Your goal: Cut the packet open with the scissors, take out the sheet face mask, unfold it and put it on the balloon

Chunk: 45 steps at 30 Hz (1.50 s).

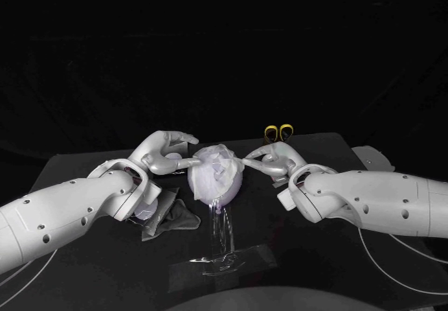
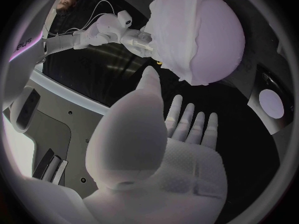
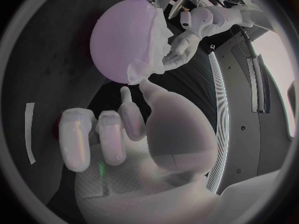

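Black table (image 1: 270, 223) beneath balloon (image 1: 230, 188), dark backdrop (image 1: 224, 58)

Counted, with places given from the balloon:

- Balloon (image 1: 230, 189): one, lilac, standing at mid-table.
- Sheet mask (image 1: 215, 163): one, white, lying crumpled over the balloon's top.
- Hands: two, silver. The left hand (image 1: 166, 153) and the right hand (image 1: 272, 161) are flanking the balloon, one at each side.
- Scissors (image 1: 279, 131): one pair, yellow-handled, standing just behind the right hand.
- Packet (image 1: 175, 218): one, dark and crumpled, lying in front of the balloon on the left hand's side.
- Clear stand (image 1: 222, 260): one, reaching down from under the balloon.
- Pale flat piece (image 1: 373, 155): one, lying well apart from the balloon, beyond the right hand.
- Table (image 1: 84, 170): one, black, carrying everything.
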{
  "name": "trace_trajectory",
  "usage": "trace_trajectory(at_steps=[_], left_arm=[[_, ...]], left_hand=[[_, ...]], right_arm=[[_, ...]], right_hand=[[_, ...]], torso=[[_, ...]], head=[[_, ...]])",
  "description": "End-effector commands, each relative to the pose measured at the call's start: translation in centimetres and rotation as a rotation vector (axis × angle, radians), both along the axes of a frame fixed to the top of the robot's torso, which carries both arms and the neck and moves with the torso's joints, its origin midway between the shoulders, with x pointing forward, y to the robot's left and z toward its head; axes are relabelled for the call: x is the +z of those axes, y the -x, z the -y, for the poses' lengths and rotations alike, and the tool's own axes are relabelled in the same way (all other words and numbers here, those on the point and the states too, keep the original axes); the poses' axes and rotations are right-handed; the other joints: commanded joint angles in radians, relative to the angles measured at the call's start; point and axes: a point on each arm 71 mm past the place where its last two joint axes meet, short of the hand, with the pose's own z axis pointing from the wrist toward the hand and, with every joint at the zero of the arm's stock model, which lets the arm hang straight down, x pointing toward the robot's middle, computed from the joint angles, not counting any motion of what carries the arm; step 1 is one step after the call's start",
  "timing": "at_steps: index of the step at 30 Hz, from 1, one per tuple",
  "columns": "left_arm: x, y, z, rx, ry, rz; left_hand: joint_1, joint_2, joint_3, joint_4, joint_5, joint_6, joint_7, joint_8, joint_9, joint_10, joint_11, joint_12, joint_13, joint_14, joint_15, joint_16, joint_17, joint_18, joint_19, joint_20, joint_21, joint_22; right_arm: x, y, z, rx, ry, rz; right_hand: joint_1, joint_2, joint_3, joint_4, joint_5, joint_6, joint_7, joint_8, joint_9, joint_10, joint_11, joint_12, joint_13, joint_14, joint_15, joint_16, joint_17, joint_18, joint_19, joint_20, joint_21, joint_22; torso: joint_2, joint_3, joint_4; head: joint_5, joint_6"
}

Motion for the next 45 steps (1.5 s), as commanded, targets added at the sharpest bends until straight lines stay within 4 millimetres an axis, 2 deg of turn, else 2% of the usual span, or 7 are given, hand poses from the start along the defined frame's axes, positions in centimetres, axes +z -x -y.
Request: trace_trajectory(at_steps=[1, 11, 20, 27, 30, 33, 45], left_arm=[[-0.2, -0.1, 0.3, -0.009, -0.039, -0.010], [-0.5, -0.1, 1.2, -0.036, -0.085, -0.021], [-0.7, -0.1, 1.5, -0.046, -0.119, -0.028], [-0.9, -0.2, 1.6, -0.046, -0.144, -0.035], [-1.0, -0.3, 1.5, -0.044, -0.155, -0.040], [-1.0, -0.3, 1.5, -0.043, -0.164, -0.043], [-1.3, -0.4, 1.6, -0.047, -0.200, -0.061]], left_hand=[[0.000, -0.012, -0.007, -0.001, 0.005, -0.001, 0.038, -0.007, 0.001, -0.012, -0.001, -0.009, -0.001, -0.009, -0.001, -0.008, -0.002, -0.018, -0.008, 0.000, -0.007, -0.003], [0.003, -0.023, -0.020, -0.001, 0.005, -0.006, 0.029, -0.013, 0.001, -0.028, -0.012, -0.028, -0.003, -0.030, -0.004, -0.032, -0.007, -0.018, -0.022, -0.001, -0.020, -0.013], [0.007, -0.025, -0.021, -0.001, 0.005, -0.009, 0.026, -0.017, 0.001, -0.042, -0.015, -0.038, -0.004, -0.042, -0.008, -0.044, -0.010, -0.017, -0.026, -0.001, -0.024, -0.017], [0.011, -0.026, -0.020, -0.001, 0.005, -0.008, 0.022, -0.018, 0.002, -0.052, -0.019, -0.044, -0.004, -0.049, -0.009, -0.051, -0.011, -0.016, -0.027, -0.001, -0.026, -0.019], [0.019, -0.018, -0.005, -0.001, 0.005, -0.002, 0.020, -0.016, 0.004, -0.054, -0.021, -0.047, -0.004, -0.050, -0.010, -0.056, -0.011, -0.016, -0.027, -0.002, -0.027, -0.020], [0.023, -0.014, 0.004, -0.001, 0.005, 0.003, 0.019, -0.015, 0.005, -0.056, -0.023, -0.048, -0.004, -0.051, -0.010, -0.058, -0.011, -0.015, -0.026, -0.002, -0.028, -0.021], [0.025, -0.010, 0.011, -0.002, 0.004, 0.009, 0.015, -0.013, 0.007, -0.062, -0.026, -0.049, -0.005, -0.055, -0.011, -0.062, -0.012, -0.014, -0.028, -0.003, -0.030, -0.022]], right_arm=[[-0.1, -0.1, -0.2, 0.004, 0.004, -0.009], [-0.3, -0.1, -0.8, 0.028, 0.016, -0.022], [-0.5, -0.2, -0.9, 0.030, 0.033, -0.030], [-0.7, -0.2, -0.8, 0.020, 0.049, -0.035], [-0.8, -0.2, -0.8, 0.012, 0.056, -0.033], [-0.8, -0.3, -0.8, 0.006, 0.059, -0.029], [-0.5, 0.0, -0.8, -0.016, 0.041, -0.004]], right_hand=[[0.004, 0.010, -0.004, -0.002, 0.000, 0.012, -0.002, 0.000, -0.002, -0.001, -0.008, 0.002, 0.066, 0.100, -0.007, 0.003, 0.253, 0.008, 0.055, -0.008, 0.004, 0.233], [0.017, 0.015, -0.014, -0.001, 0.000, 0.067, -0.022, 0.019, -0.001, 0.003, -0.024, 0.006, 0.067, 0.101, -0.020, 0.005, 0.254, 0.007, 0.058, -0.019, 0.007, 0.234], [0.019, 0.014, -0.019, -0.001, -0.001, 0.080, -0.027, 0.025, 0.000, 0.005, -0.030, 0.007, 0.068, 0.102, -0.025, 0.006, 0.256, 0.007, 0.059, -0.024, 0.010, 0.235], [0.059, 0.020, -0.009, -0.023, -0.001, 0.096, -0.039, 0.034, 0.001, 0.009, -0.040, 0.011, 0.071, 0.102, -0.034, 0.006, 0.256, 0.006, 0.062, -0.032, 0.013, 0.236], [0.133, 0.051, 0.035, -0.071, -0.003, 0.123, -0.057, 0.055, 0.009, 0.017, -0.056, 0.021, 0.078, 0.102, -0.047, 0.007, 0.257, 0.003, 0.067, -0.043, 0.022, 0.240], [0.163, 0.065, 0.060, -0.097, -0.003, 0.141, -0.070, 0.075, 0.019, 0.028, -0.066, 0.038, 0.090, 0.101, -0.055, 0.004, 0.254, 0.001, 0.073, -0.050, 0.031, 0.243], [0.117, 0.064, 0.150, -0.125, -0.003, 0.135, -0.081, 0.156, 0.082, 0.062, -0.079, 0.084, 0.124, 0.102, -0.070, 0.007, 0.256, -0.004, 0.083, -0.069, 0.048, 0.249]], torso=[[0.000, -0.0002, 0.0000], [0.001, -0.0001, -0.0007], [0.001, 0.0006, 0.0000], [0.000, 0.0008, -0.0002], [0.000, 0.0009, -0.0004], [0.000, 0.0008, -0.0011], [0.001, 0.0009, -0.0004]], head=[[0.000, -0.003], [-0.002, -0.005], [-0.004, -0.009], [-0.004, -0.010], [-0.004, -0.010], [-0.006, -0.010], [-0.012, -0.014]])
